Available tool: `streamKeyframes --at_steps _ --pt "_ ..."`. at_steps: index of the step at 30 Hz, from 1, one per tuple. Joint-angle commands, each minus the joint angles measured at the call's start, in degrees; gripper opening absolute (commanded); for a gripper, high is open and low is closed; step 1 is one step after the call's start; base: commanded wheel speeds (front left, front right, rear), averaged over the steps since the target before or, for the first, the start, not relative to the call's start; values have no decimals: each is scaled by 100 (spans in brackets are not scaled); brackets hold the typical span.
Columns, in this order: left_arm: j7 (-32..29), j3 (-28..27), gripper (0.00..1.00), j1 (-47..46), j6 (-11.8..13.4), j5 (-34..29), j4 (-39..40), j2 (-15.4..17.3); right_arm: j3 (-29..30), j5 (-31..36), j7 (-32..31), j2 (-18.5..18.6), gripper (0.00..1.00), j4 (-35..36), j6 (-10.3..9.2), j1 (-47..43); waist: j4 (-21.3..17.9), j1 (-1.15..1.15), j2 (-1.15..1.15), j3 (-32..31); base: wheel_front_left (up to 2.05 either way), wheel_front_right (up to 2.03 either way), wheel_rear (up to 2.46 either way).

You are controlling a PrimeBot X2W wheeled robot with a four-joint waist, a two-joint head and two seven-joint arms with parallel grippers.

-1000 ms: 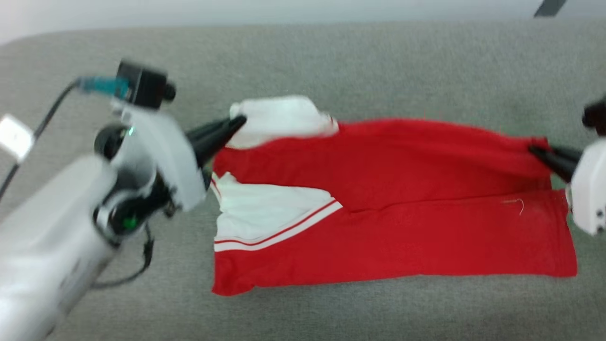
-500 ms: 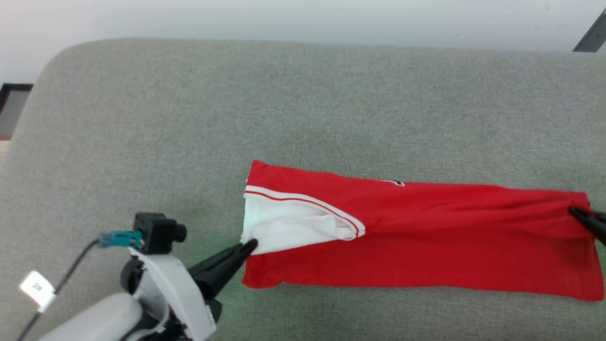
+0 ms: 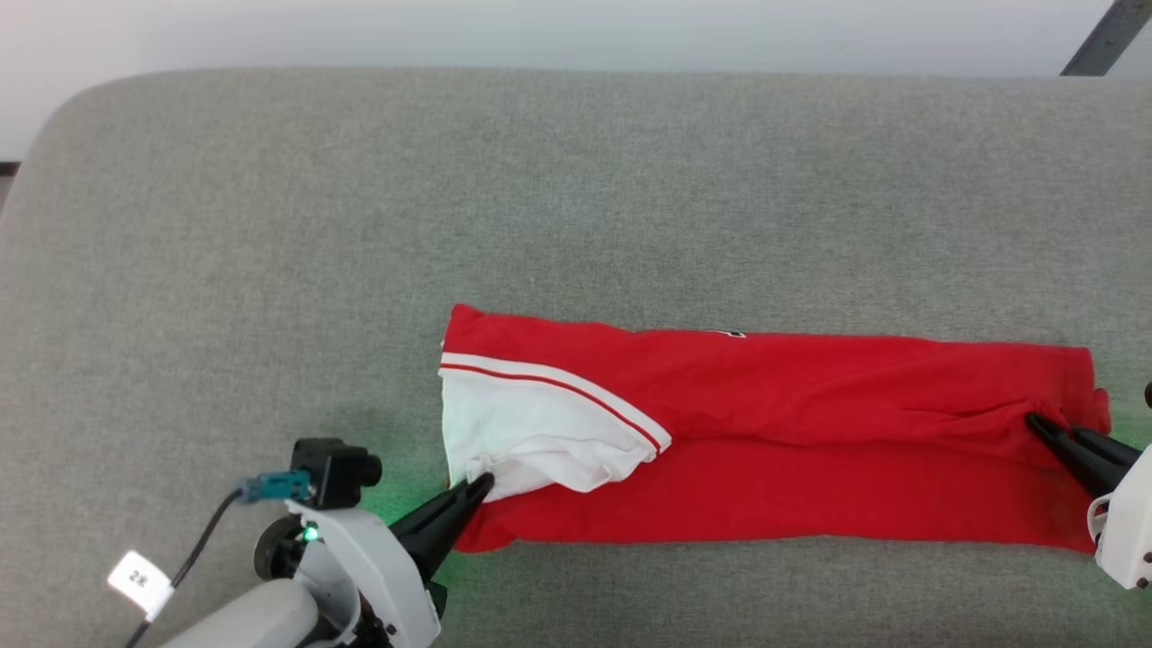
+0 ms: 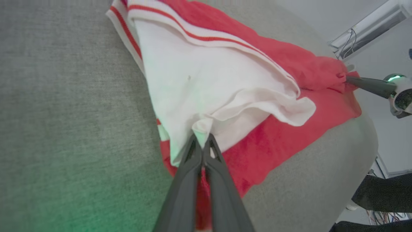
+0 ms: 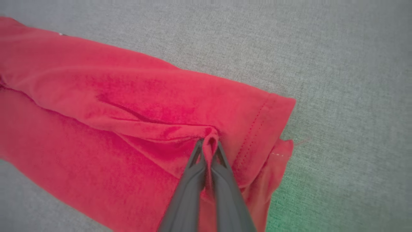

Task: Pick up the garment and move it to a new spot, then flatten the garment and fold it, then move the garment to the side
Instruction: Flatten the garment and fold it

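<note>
Change (last sec): far long edge of garment (image 3: 810, 423), pinched at both ends, brought over toward robot & laid on near half. Was a wide two-panel spread, now one narrow band. Head cam shifted too, so part of apparent move = camera.
Meaning: lengthwise fold looks laid. Judged mid-fold stage; release, then a crosswise fold prob. next, shift to side after that.
L gripper (image 3: 481, 484): fully closed, low at cushion level. Tips nip a small tuck at edge of white sleeve (image 3: 531, 432); in L wrist view, cloth bunched right at tips (image 4: 202, 135).
R gripper (image 3: 1035, 421): closed to almost nothing on a pinch of red cloth near hem end. In R wrist view, puckers fan out from tips (image 5: 209, 141).
Garment pos: strung between the two grippers, L tips at sleeve end, R tips at hem end. Bulk lies just beyond both sets of tips, flat on cushion.
Sleeve: directly ahead of L tips; loose flap curls toward R gripper over the red. Striped trim (image 3: 549, 382) on side of sleeve away from L gripper.
Slack: creases ahead of R tips, band not taut.
Risk: cloth may drag w/ fingers on opening; top layer could slide off square.
Beyond: grey cushion (image 3: 270, 225) runs well past garment's far edge; pale wall (image 3: 540, 27) behind.
</note>
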State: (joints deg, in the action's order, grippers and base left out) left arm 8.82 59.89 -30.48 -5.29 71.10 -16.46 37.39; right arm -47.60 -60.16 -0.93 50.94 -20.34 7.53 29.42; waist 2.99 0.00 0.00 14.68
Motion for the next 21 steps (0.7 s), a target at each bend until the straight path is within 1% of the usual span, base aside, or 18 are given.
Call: streamKeyframes --at_steps 1,4,8,11,13,14,16,21 --pt "106 -24 100 117 -33 12 -31 -37 46 16 55 -27 100 9 -9 -86 -44 0 0 -73 0 0 0" --pt "310 -96 100 229 2 -8 -49 -47 156 -155 59 11 100 122 -9 -205 -32 0 0 -184 0 0 0" --pt "543 -297 100 456 248 -134 64 -129 343 -377 -31 177 100 237 -9 -401 75 0 0 -340 0 0 0" --pt "623 -598 100 697 395 -248 201 -257 549 -673 -139 262 100 114 -9 -632 235 0 0 -465 0 0 0" --pt "637 -980 100 861 481 -465 303 -422 680 -994 -373 284 100 -89 -9 -844 374 0 0 -545 0 0 0" --pt "638 -1183 100 981 472 -614 333 -517 750 -1091 -482 305 100 -177 -9 -919 451 0 0 -576 0 0 0" --pt "636 -1585 100 1277 548 -1026 314 -690 865 -1335 -714 290 100 -368 -9 -1038 576 0 0 -612 0 0 0" --pt "638 -2663 100 1870 474 -2072 246 -1352 1053 -1596 -1115 204 100 -595 -9 -1179 762 0 0 -610 0 0 0"
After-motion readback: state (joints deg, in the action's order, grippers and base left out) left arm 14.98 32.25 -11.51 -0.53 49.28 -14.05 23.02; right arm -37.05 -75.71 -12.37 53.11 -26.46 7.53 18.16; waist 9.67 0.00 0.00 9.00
